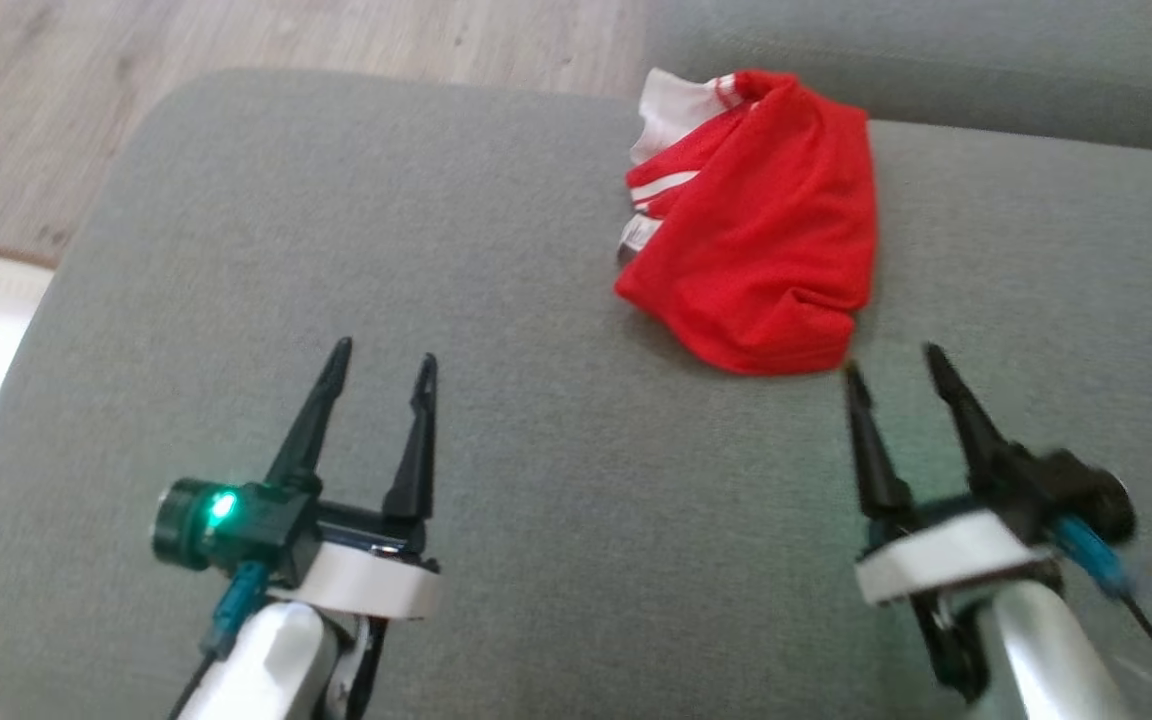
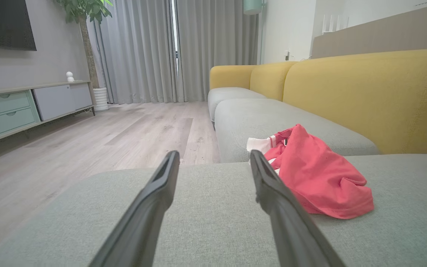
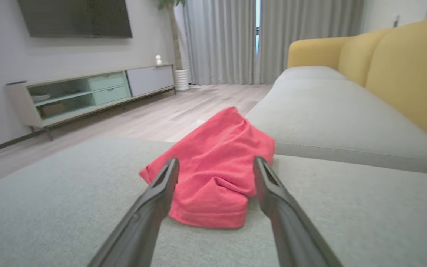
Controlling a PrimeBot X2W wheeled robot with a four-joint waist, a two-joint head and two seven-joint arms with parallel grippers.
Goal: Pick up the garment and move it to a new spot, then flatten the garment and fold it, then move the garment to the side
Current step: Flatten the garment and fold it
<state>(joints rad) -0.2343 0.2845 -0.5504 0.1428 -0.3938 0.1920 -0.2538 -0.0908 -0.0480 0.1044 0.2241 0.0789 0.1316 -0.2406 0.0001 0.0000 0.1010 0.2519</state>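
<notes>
So both arms poke up from the bottom corners of the head view, left gripper and right gripper each spread wide and empty, right tips just short of the crumpled red mesh garment at upper right on the grey cushion, while the wrist views add a yellow sofa back.
</notes>
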